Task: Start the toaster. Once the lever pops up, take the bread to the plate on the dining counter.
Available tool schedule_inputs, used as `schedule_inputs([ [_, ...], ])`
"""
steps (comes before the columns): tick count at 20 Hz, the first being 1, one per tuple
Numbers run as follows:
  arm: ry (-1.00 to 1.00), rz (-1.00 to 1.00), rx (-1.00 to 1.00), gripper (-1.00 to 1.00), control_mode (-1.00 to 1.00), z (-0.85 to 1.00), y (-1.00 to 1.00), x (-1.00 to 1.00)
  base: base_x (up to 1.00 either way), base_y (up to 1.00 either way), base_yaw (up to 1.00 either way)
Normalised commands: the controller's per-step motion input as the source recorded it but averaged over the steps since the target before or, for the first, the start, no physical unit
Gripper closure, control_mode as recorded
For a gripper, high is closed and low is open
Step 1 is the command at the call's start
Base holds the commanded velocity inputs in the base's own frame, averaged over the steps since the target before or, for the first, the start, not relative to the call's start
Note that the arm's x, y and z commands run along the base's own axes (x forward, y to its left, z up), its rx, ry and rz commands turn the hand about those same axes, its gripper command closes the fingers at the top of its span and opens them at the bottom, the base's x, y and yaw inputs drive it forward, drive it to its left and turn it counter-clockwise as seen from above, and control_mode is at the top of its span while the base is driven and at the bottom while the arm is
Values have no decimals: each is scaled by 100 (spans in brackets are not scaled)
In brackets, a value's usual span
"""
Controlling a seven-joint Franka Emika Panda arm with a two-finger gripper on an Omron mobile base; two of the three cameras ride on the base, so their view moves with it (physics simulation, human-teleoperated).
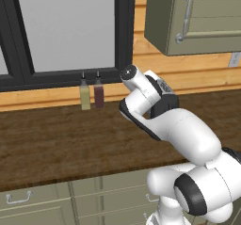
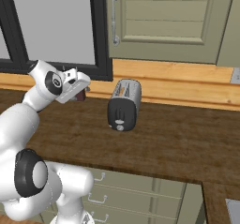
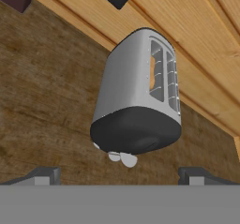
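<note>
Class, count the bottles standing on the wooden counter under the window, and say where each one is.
2. A yellow-green bottle and a dark red bottle stand side by side against the wall, yellow-green on the left; more may be hidden behind the arm.

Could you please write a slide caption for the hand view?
Open tool hovers short of the toaster on the wooden counter.

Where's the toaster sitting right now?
The toaster stands on the wood counter near the back wall, right of the window in the right base view; in the hand view it lies just ahead of the open fingers.
</note>
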Motion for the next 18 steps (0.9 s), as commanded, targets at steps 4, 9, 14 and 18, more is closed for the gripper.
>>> schedule_inputs([
  [4,0,0,0,-100,-100,0,0,0,0,0,0],
  [9,0,0,0,-100,-100,0,0,0,0,0,0],
  [14,0,0,0,-100,-100,0,0,0,0,0,0],
  [18,0,0,0,-100,-100,0,0,0,0,0,0],
])
